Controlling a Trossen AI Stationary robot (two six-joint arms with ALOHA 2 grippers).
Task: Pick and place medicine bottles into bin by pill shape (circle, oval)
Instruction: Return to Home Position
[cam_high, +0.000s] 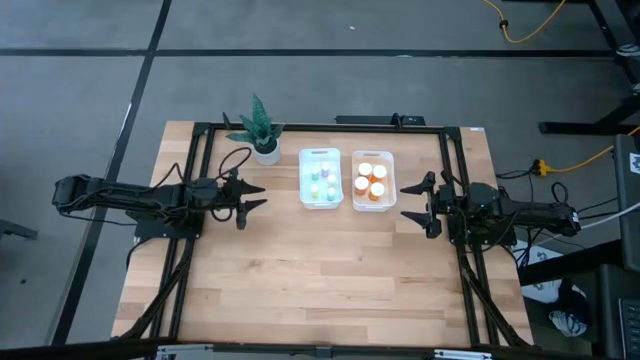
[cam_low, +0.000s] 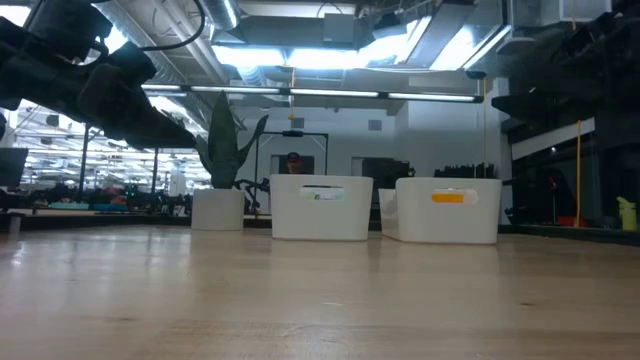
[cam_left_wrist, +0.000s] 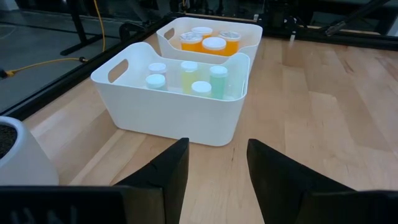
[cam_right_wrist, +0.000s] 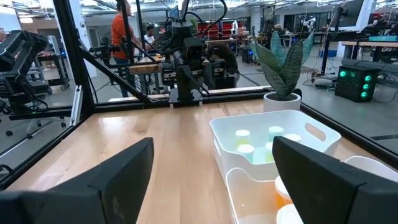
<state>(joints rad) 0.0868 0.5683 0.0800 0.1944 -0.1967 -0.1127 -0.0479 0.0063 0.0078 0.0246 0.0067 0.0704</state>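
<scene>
Orange bottles fill the right bin, pale bottles (five) the left bin, so left claw and right claw hover open, empty, seemingly parked.

Four amber bottles upright in right bin, five pale ones in left bin

Black arms, forked end effectors

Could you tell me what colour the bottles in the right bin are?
The bottles are amber-orange with white caps, best seen in the left wrist view.
</scene>
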